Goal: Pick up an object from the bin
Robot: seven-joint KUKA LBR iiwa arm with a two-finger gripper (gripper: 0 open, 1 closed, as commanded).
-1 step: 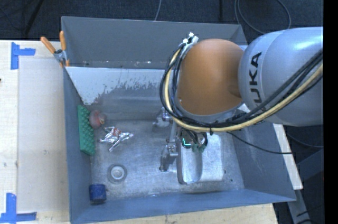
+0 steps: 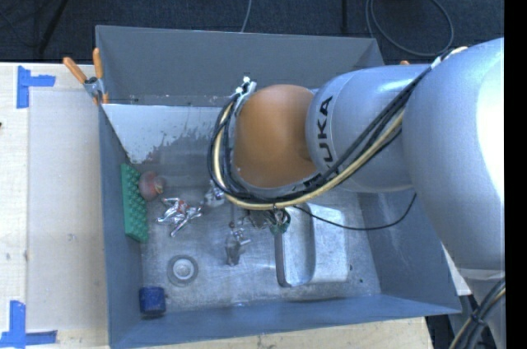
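The claw (image 2: 235, 247) is low over the middle of the grey bin (image 2: 115, 166), and from this angle I cannot tell whether it is wide or narrow. The floor beneath it is scuffed bare metal with sloping walls rising all round.

Nearest thing is a shiny silver metal piece (image 2: 179, 213), just to the view's left of the claw and apart from it. Further toward the front lies a clear round lid (image 2: 182, 267), flat on the floor.

The big silver arm (image 2: 428, 141) sweeps in from the right. Its orange wrist cover (image 2: 268, 133) bulges over the bin's centre, with black and yellow cables (image 2: 221, 150) looped round it.

At the edges, a green studded block (image 2: 134, 203) leans along the left wall, with a pinkish round thing (image 2: 151, 185) touching it. A small blue block (image 2: 151, 300) is tucked in the front-left corner. A grey metal slab (image 2: 298, 257) lies right of the claw. Between the claw and the lid stands a small silvery metal piece.
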